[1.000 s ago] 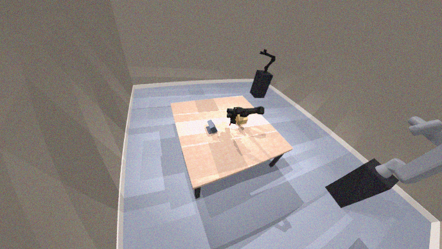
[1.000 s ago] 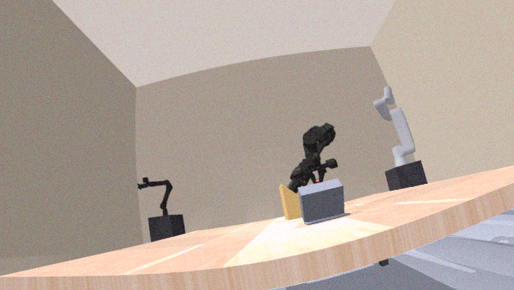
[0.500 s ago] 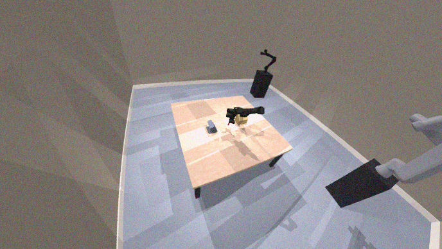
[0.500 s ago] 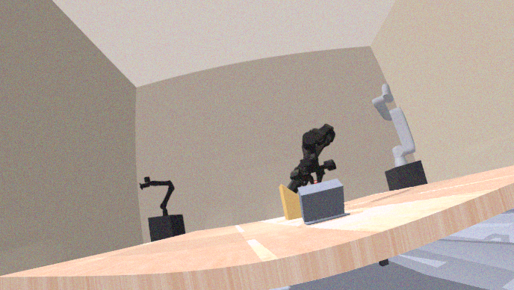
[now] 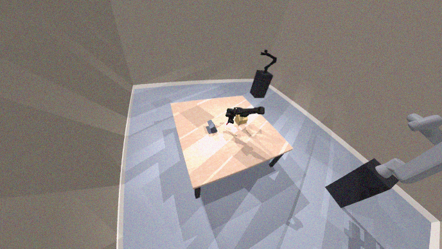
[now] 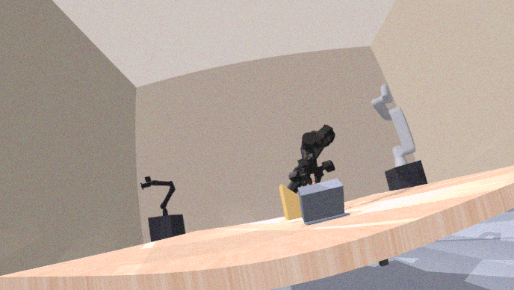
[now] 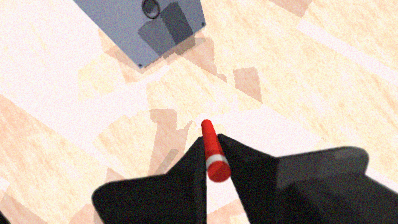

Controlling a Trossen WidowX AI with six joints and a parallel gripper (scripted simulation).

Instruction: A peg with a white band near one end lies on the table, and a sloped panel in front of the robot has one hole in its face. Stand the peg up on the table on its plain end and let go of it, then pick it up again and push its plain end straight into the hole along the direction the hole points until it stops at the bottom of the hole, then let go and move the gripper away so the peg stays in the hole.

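My gripper [image 5: 229, 122] [image 7: 210, 139] is shut on the red peg [image 7: 218, 172] [image 5: 227, 124]. In the wrist view the end with the white band [image 7: 216, 159] is nearer the camera, and the plain end points away from it, past the fingertips. The peg appears to be held above the table. The blue-grey sloped panel [image 5: 212, 127] [image 6: 322, 203] [image 7: 117, 30] stands on the table, a little apart from the gripper. Its hole [image 7: 151, 9] shows at the top of the wrist view. In the exterior view the panel hides the fingertips and most of the peg.
A yellow block [image 5: 241, 120] [image 6: 289, 203] stands on the wooden table [image 5: 202, 167] [image 6: 231, 254], close beside and partly under the arm. Two other arms stand on black pedestals [image 5: 261, 84] [image 5: 360, 183] off the table. Patchy shadows lie across the table.
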